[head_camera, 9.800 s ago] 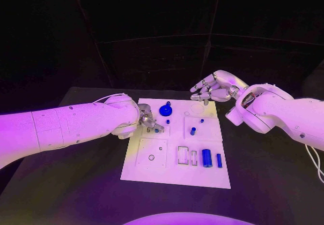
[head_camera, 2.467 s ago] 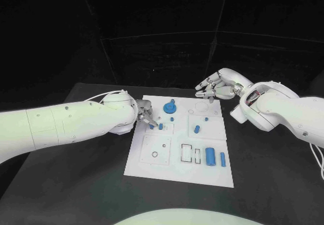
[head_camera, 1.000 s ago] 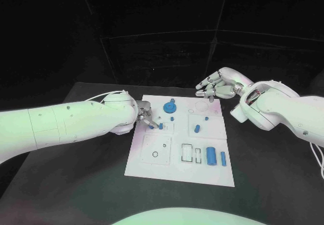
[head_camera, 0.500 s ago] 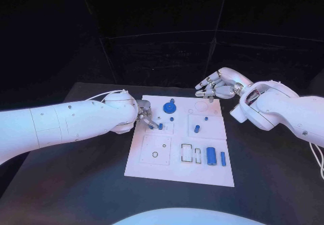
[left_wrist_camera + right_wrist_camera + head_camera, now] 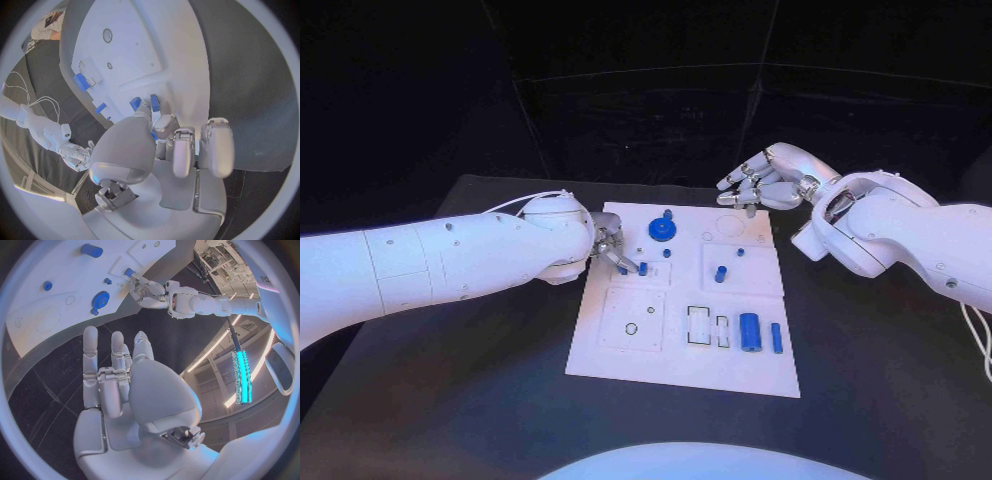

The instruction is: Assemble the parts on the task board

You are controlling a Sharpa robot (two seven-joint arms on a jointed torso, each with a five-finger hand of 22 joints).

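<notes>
Compared with the frame half a second back, you will find almost nothing displaced: both arms hold the same posts, and the left hand (image 5: pixel 613 252) remains at the board's (image 5: pixel 632 360) left edge with its fingertips by the small peg (image 5: pixel 642 268).

Head view. The board lies in the middle of the table (image 5: pixel 473 400). Its far left portion carries the blue gear (image 5: pixel 659 233). A second peg (image 5: pixel 665 253) stands just beyond the first, and two more small blue parts (image 5: pixel 720 273) sit in the right-hand square. Near the front right, the large cylinder (image 5: pixel 749 333) lies beside the thin bar (image 5: pixel 776 338), next to two empty rectangular slots. The right hand (image 5: pixel 759 185) hovers over the far right part of the board, fingers apart and holding nothing.

Left wrist view. The left hand (image 5: pixel 169 150) reaches over the board (image 5: pixel 175 60); its fingertips close on the peg (image 5: pixel 154 102), with another blue part (image 5: pixel 135 103) just beside it. Treat this hand as pinching the peg. The cylinder (image 5: pixel 80 81) and bar (image 5: pixel 100 107) lie further along.

Right wrist view. The right hand (image 5: pixel 119 375) is released, fingers straight and spread, above the board (image 5: pixel 62 295). You can see the gear (image 5: pixel 100 299) and cylinder (image 5: pixel 92 250) on it, and the left hand (image 5: pixel 147 290) at its edge.
</notes>
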